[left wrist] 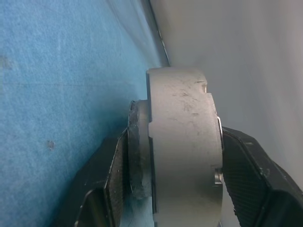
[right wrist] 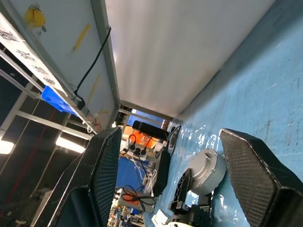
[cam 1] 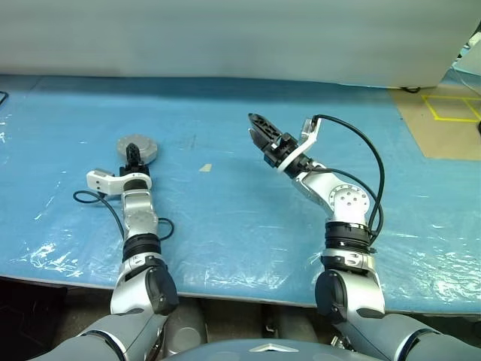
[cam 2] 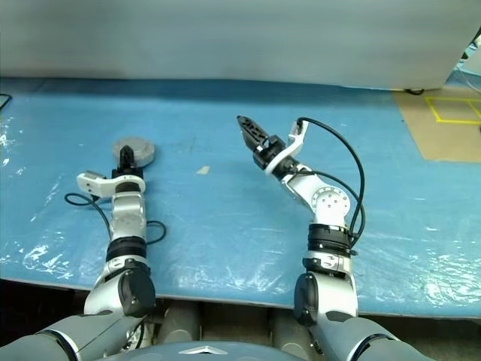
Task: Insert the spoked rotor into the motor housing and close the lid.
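Note:
My left gripper (cam 1: 134,156) is shut on a round silvery-grey puck, the motor housing (cam 1: 143,147), low over the blue table at the left. One finger (left wrist: 111,172) is under it and the other finger (left wrist: 246,165) on top. In the left wrist view the motor housing (left wrist: 182,142) is edge-on, with a thinner, darker disc (left wrist: 137,151) against its lower face; I cannot tell whether that is the lid. The spoked rotor is out of view. My right gripper (cam 1: 261,132) is raised over the table's middle, open and empty. The right wrist view shows the puck (right wrist: 206,169) from afar.
A blue plastic sheet (cam 1: 225,218) covers the table, with a pale wall (cam 1: 225,37) behind it. A small scrap of tape (cam 1: 205,168) lies mid-table. A black cable (cam 1: 113,210) loops beside my left arm. Yellow floor tape (cam 1: 451,109) marks the far right.

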Tool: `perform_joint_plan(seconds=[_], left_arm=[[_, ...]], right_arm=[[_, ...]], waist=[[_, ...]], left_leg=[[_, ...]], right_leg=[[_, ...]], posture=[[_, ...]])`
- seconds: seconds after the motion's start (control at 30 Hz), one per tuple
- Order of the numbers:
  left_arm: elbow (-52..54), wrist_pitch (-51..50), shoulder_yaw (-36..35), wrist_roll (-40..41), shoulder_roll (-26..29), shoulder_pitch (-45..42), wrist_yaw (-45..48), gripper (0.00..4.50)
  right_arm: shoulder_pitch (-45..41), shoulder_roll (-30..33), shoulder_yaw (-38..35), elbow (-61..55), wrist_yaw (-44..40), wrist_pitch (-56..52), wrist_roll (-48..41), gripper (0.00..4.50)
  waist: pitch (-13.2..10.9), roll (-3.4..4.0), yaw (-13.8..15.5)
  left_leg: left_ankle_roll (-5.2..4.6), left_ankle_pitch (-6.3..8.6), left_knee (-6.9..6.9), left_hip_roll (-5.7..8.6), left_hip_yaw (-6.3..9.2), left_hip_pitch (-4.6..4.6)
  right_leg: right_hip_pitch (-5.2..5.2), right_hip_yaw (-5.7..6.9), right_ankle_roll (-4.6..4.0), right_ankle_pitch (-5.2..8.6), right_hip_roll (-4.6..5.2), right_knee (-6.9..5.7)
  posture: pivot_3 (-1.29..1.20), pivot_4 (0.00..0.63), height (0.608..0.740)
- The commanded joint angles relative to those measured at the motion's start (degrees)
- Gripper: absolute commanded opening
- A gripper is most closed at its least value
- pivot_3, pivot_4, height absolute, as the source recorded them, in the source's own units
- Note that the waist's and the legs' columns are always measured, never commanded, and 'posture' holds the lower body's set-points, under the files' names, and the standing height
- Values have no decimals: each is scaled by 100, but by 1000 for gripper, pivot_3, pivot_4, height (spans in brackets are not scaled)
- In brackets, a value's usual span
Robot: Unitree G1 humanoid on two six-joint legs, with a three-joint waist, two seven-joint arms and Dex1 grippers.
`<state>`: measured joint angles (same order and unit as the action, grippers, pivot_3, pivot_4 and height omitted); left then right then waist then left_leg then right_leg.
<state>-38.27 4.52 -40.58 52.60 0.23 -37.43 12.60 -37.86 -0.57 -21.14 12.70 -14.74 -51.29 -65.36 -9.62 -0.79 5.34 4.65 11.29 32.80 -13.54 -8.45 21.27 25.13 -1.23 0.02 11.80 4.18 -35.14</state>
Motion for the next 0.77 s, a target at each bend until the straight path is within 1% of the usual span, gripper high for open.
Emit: perform_joint_plan(seconds=[0.03,0.13,0.17,0.3,0.37,0.47,0.53,0.63,0.73,0.77], left_arm=[[90,386,-85,-119,118,-58,-80,3463],[94,699,-68,-276,176,-41,-164,4477],[90,840,-22,-431,223,-32,-248,4477],[-100,1199,554,-1591,581,119,-556,4477],[-58,1298,682,-1775,636,187,-468,4477],[408,1354,843,-1818,668,400,-94,4477],[808,1288,1111,-1853,750,556,427,4477],[1366,966,1902,-2149,1032,813,1493,4477],[1768,551,2914,-2548,1506,1004,2803,4477],[1866,445,3176,-2647,1644,1063,3125,4477]], right_arm=[[-49,28,111,-242,-109,19,9,3499],[-18,93,248,-289,-192,28,153,3499],[6,154,370,-324,-251,45,293,3499],[111,299,801,-439,-463,467,1001,3499],[184,475,1131,-566,-711,753,1486,3499],[397,881,1760,-909,-1174,1290,2323,3499],[555,1133,2030,-1104,-1393,1571,2738,3499],[897,1586,2419,-1353,-1676,2209,3506,3499],[1413,2073,2745,-1660,-1849,2942,4343,3499],[1539,2162,2787,-1727,-1881,3106,4491,3499]], waist=[[0,0,-2],[0,0,-17],[0,0,-24],[0,0,-51],[0,-1,-29],[1,-2,18],[1,-5,21],[0,-10,25],[3,-13,23],[3,-13,23]], left_leg=[[0,0,0,0,0,-2],[1,1,0,0,0,-17],[1,1,0,0,-1,-19],[1,0,1,-1,0,-19],[1,0,2,-1,0,-15],[1,0,3,6,0,-11],[1,0,3,4,0,-7],[1,0,4,-4,2,-5],[1,1,7,-4,-1,-18],[1,1,8,-3,-1,-18]], right_leg=[[-1,0,0,0,0,-1],[-7,-1,-1,0,0,-6],[-8,-1,0,0,0,-6],[-8,0,0,1,0,-5],[-8,3,1,0,2,-5],[-10,2,2,0,3,-4],[-10,2,2,0,3,-2],[-9,2,0,1,3,-3],[-11,-4,-1,2,4,-7],[-12,-5,-1,2,4,-6]], posture=[[0,150,740],[0,150,740],[0,150,740],[0,150,740],[0,150,740],[0,150,740],[0,150,740],[0,150,740],[0,150,740],[0,150,740]])
